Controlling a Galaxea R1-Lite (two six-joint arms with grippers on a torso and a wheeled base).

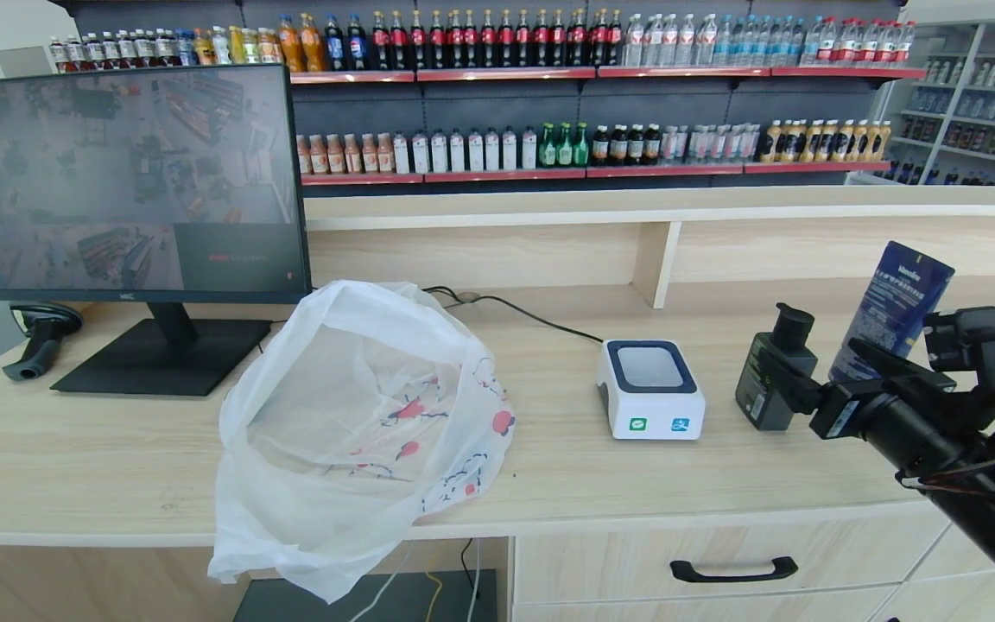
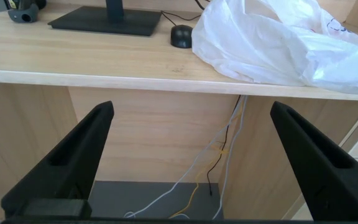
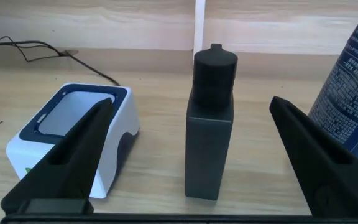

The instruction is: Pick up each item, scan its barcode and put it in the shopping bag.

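My right pincer [image 3: 190,104] is spread wide and holds nothing. The dark grey, square-shouldered plastic bottle with the round black cap [image 3: 209,143] sits dead ahead at its 12 o'clock, centred in the gap with a finger flanking each side. Neither finger touches it as far as I can see. The bottle stands upright on the pale wooden worktop [image 1: 117,449], long axis vertical, so I judge the fingers should close across its flat body. It is at 3 o'clock from the white box scanner with the blue-rimmed window [image 1: 649,389], with a tall blue printed tube [image 1: 893,307] just beside it at 1 o'clock. The white plastic shopping bag [image 1: 359,423] slumps at the scanner's 9 o'clock. My left pincer [image 2: 191,112], also spread and empty, hangs below the worktop's front edge, so the right arm is much nearer.
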